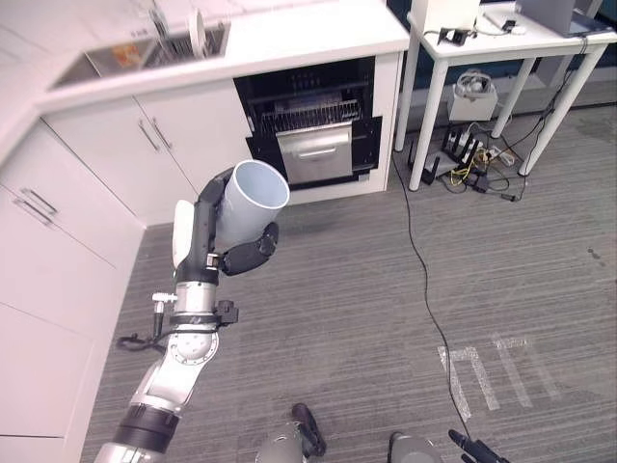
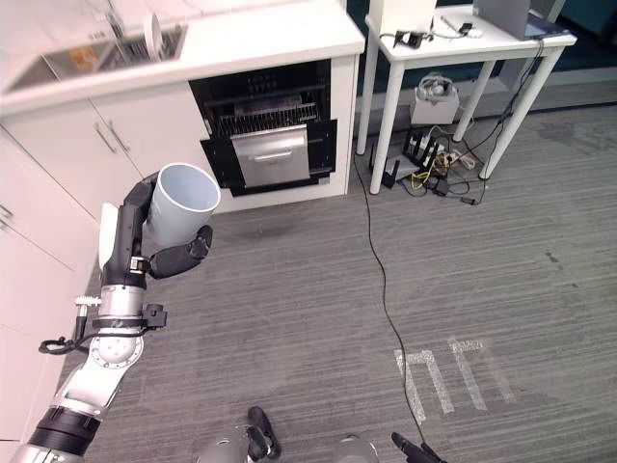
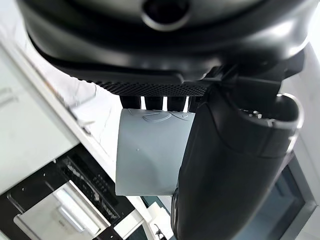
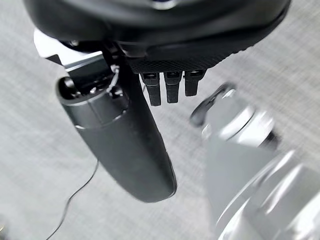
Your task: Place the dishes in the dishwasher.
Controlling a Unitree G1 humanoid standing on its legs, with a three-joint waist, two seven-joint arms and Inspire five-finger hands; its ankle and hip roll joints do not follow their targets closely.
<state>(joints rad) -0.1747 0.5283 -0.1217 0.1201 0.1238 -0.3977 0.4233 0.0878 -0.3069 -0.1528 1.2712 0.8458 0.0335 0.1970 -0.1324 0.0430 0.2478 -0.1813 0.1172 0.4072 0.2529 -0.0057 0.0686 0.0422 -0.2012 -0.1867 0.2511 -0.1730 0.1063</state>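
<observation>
My left hand (image 1: 246, 256) is raised in front of me, shut on a pale grey cup (image 1: 249, 204) that stands mouth up and tilts slightly. The thumb crosses the cup's (image 3: 150, 152) side, with the fingers curled behind it. The dishwasher (image 1: 313, 121) is open under the white counter, farther off and a little to the right of the cup. Its wire rack (image 1: 307, 114) shows inside, above a silver panel (image 1: 313, 152). My right hand (image 1: 472, 449) hangs low at the near edge over the carpet, its thumb (image 4: 120, 145) and fingers relaxed around nothing.
A sink with a dish rack and a plate (image 1: 198, 34) sits in the counter at the far left. White cabinets (image 1: 58, 231) line the left side. A white table (image 1: 501, 39) stands at the right with a tangle of cables (image 1: 468, 154) beneath. Grey carpet (image 1: 386, 318) lies before the dishwasher.
</observation>
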